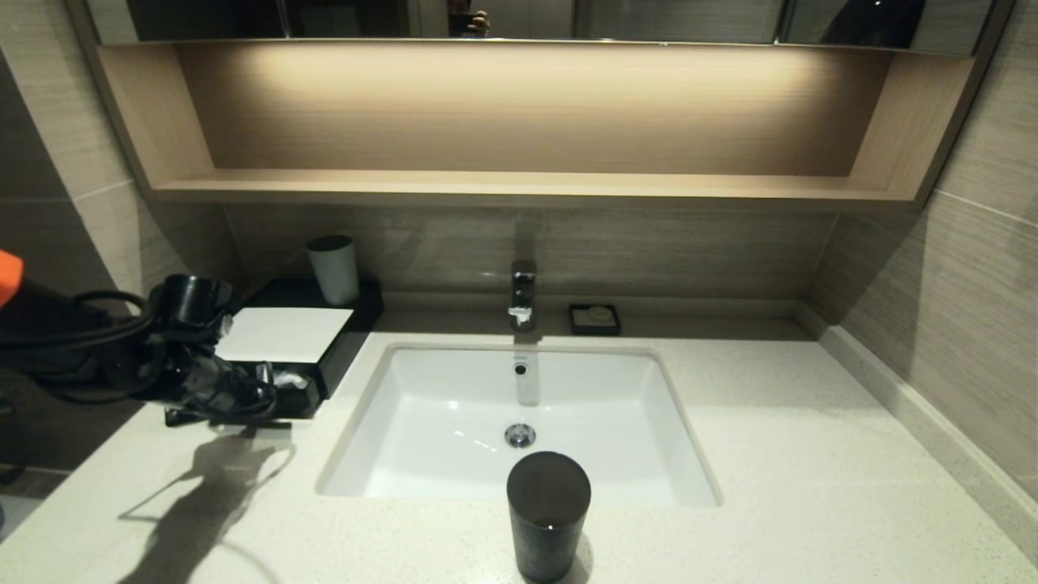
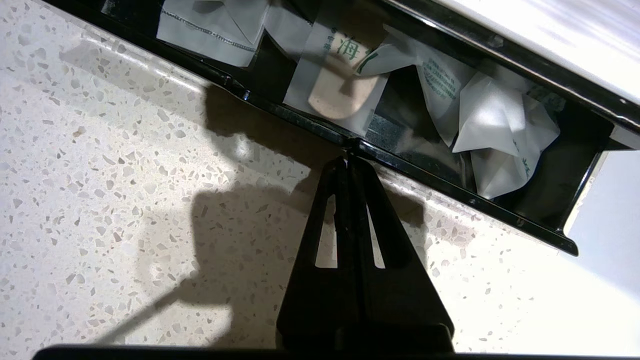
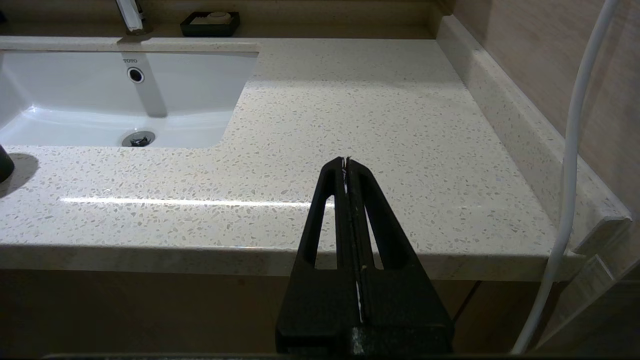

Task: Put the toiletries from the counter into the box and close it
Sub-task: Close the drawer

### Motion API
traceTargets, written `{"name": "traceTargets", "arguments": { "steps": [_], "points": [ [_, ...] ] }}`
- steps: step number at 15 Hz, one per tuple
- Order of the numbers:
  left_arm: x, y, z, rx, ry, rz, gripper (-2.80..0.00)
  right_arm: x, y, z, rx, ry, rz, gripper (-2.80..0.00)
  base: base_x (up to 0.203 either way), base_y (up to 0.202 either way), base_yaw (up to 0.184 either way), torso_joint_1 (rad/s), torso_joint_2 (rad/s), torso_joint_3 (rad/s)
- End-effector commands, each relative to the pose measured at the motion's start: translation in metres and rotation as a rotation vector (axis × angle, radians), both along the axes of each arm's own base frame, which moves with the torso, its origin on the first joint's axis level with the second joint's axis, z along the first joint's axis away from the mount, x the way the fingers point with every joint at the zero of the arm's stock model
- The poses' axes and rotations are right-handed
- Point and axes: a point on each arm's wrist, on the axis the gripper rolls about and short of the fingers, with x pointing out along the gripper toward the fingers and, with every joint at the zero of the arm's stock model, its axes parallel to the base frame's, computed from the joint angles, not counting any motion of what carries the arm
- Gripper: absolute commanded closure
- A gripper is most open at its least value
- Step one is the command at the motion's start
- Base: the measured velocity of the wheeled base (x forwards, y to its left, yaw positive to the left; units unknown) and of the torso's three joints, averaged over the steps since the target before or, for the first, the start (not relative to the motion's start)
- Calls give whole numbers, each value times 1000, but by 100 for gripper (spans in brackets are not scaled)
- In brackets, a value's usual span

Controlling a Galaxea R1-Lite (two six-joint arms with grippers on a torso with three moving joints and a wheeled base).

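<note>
Dark cylindrical cup (image 1: 548, 515) sits closest, on the front edge of the counter (image 1: 778, 454) before the sink (image 1: 454, 454); not part of the job, leaving it.

Left gripper (image 2: 348, 162) is pressed fully together, holding nothing, tips right at the front lip of the drawer (image 2: 450, 197) of the box (image 1: 284, 334). Box sits at the counter's back-left corner, white cup (image 1: 333, 269) on top of it at the back. Drawer is pulled out; the toiletries (image 2: 492, 130) are inside it: crumpled clear-wrapped packets, one sleeve with a tan pad (image 2: 340, 87) showing through. I see none loose on the counter, so loading looks done and closing is what's left.

How I'd do the push:
- Keep fingers clamped as one blunt pusher, contact near the middle of the lip, not a corner, so the drawer doesn't rack.
- Push straight along the slide direction, slow and level.
- Risk: wrappers stand proud near the box's top edge. They could snag or crumple in the gap. If it binds, back off, tamp them down, retry.
- Box is light-looking; may slide toward the wall instead of closing. Can't tell if it's backed against anything.

Right gripper (image 3: 346, 161) parked off the counter's front right edge, fingers together, empty.
</note>
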Motion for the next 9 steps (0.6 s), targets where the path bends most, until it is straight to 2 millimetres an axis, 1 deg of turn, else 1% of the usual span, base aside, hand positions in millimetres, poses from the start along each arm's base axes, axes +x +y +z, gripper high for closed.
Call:
{"name": "traceTargets", "arguments": {
  "steps": [1, 9],
  "points": [
    [2, 0, -1, 1, -11, 2, 0, 0, 0, 0, 0, 1, 0, 0, 0, 0, 0, 0, 0, 0],
    [8, 1, 2, 3, -80, 4, 0, 0, 0, 0, 0, 0, 0, 0, 0, 0, 0, 0, 0, 0]
  ]
}}
